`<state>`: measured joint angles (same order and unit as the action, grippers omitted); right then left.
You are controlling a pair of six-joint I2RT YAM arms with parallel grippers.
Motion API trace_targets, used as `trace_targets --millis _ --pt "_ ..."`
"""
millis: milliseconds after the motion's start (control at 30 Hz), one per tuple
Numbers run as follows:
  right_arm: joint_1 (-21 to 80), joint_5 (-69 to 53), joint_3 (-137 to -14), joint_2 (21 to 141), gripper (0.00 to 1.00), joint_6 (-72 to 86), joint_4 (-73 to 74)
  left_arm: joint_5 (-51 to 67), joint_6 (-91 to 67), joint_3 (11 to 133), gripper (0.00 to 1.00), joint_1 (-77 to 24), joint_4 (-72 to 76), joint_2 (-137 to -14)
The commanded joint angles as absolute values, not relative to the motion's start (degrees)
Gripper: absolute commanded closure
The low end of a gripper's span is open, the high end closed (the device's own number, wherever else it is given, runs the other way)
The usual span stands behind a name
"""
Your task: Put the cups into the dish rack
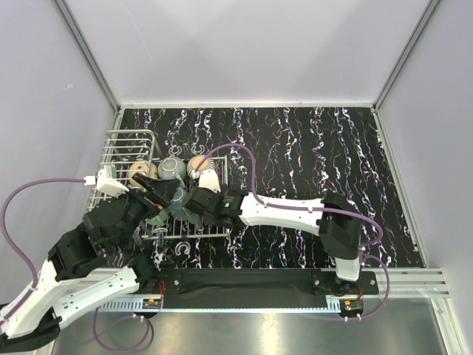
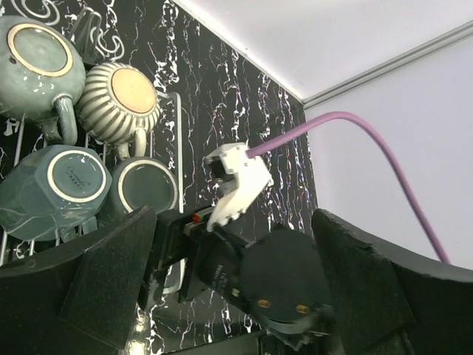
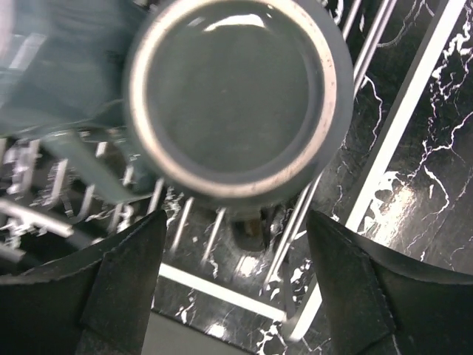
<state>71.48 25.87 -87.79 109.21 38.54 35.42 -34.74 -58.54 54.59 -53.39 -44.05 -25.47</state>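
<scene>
At the table's left, the dish rack [image 1: 127, 144] is carrying the cups [image 2: 122, 92] (all bottom-up) on its flat grid. The left gripper [image 2: 233, 277] is hovering over the rack's near side with its jaws spread wide, gripping nothing. Just right of it, the right gripper [image 3: 236, 274] is gaping too, its fingers clear of a grey-teal cup [image 3: 233, 96].

The rack [image 1: 129, 140] sits by the table's [image 1: 332, 155] left edge, cups [image 1: 171, 168] packed on its grid, the left arm [image 1: 96, 237] and right arm [image 1: 284, 211] crowding its near side. Rightward the table lies open to its edges.
</scene>
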Motion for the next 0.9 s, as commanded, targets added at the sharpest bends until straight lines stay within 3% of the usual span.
trace_targets --millis 0,200,333,467,700,867 --pt "72.25 25.75 -88.42 100.40 0.16 37.79 33.05 -33.66 -59.94 55.72 0.07 -53.61 -43.86 -24.61" --pt "72.25 25.84 -79.29 84.59 0.10 37.62 28.93 -28.92 -61.09 54.14 0.06 -53.61 -42.37 -25.31" --pt "72.16 31.80 -70.52 76.04 0.00 40.15 29.88 -22.26 -59.60 53.26 0.04 -53.61 -37.10 -29.78" --pt "70.06 35.95 -61.65 68.74 0.00 47.51 34.87 -15.83 -59.59 50.90 0.03 -53.61 -31.31 -33.83" --pt "60.31 23.84 -44.14 52.14 0.00 56.33 33.58 -7.92 -60.91 40.26 0.02 -53.61 -12.68 -34.98" --pt "58.45 20.57 -37.97 43.25 0.00 60.02 34.18 -6.59 -60.47 38.06 0.02 -53.61 -9.50 -35.95"
